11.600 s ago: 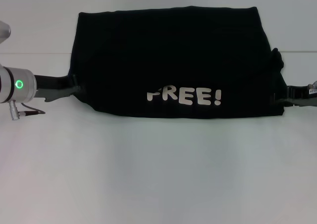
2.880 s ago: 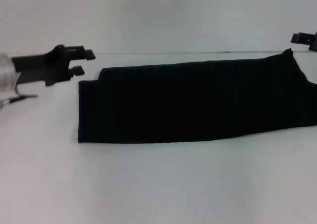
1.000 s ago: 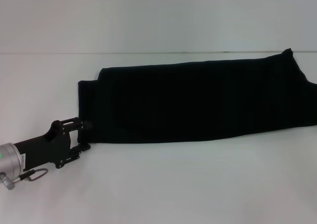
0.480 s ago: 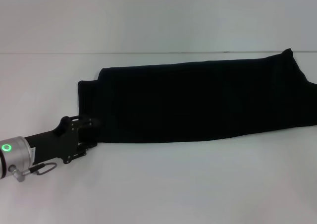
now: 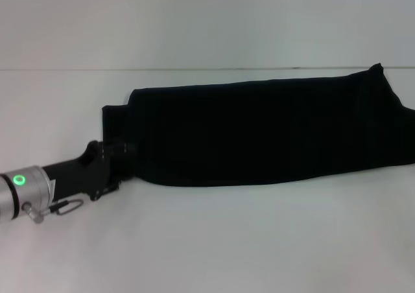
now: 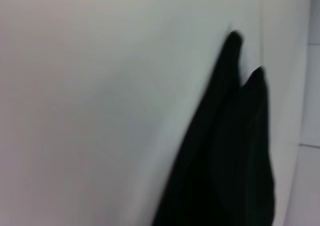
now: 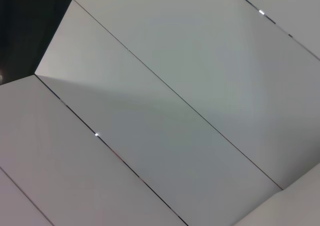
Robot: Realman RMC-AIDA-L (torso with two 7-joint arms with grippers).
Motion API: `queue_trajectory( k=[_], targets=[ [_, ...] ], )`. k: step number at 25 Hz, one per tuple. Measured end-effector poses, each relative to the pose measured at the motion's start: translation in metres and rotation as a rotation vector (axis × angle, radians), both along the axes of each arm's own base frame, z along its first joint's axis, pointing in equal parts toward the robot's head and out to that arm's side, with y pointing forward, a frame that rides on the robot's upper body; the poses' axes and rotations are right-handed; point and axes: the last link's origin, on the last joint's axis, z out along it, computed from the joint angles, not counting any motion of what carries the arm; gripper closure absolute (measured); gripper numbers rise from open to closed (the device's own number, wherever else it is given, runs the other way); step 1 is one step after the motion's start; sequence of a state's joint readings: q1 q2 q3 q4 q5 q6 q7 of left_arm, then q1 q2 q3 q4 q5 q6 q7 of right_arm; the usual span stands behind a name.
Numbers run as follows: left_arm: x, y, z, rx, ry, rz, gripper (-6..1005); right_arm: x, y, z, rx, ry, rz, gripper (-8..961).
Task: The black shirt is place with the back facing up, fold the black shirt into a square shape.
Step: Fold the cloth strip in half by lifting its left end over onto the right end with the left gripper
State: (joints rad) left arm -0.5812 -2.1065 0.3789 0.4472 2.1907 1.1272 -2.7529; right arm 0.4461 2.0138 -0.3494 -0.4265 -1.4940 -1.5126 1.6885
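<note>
Black cloth fills the middle of the head view: the black shirt point(image 5: 266, 131) lies on a white table point(image 5: 214, 241), already folded into a long, low band that runs from left of centre out past the right edge. No lettering shows on its upper face. Its far right corner stands up in a small peak, and its left end shows stepped layers, with a lower layer jutting out a little to the left.

The left gripper point(image 5: 126, 153) reaches in low from the near left, on a dark wrist with a silver collar and a green ring light. Its tips meet the near-left corner of the band and merge with the dark fabric, the fingers partly spread, though I cannot tell whether there is cloth between them. The left wrist view shows only a dark fold of the shirt point(image 6: 230, 151) against the pale table.

The right gripper is not in the head view; its wrist camera faces pale wall panels, so that arm seems parked away from the work.

Judging by the layout, the step in hand is taking hold of the left end to fold it rightward. To do it well, the pinch should catch every layer at that corner, and the lift should stay low so the band does not slide or splay.
</note>
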Motion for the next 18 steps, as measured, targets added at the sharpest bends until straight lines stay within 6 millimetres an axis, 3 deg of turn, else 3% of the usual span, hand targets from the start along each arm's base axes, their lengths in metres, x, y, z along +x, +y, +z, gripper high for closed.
queue_trajectory(
  k=[7,18],
  targets=[
    [0.012,0.015,0.008,0.063,-0.002,-0.053,399,0.001,-0.001,0.000,0.001,0.001,-0.004,270],
    [0.004,0.004,-0.002,-0.007,0.007,-0.032,399,0.004,-0.003,0.001,0.008,0.004,-0.015,270]
  ],
)
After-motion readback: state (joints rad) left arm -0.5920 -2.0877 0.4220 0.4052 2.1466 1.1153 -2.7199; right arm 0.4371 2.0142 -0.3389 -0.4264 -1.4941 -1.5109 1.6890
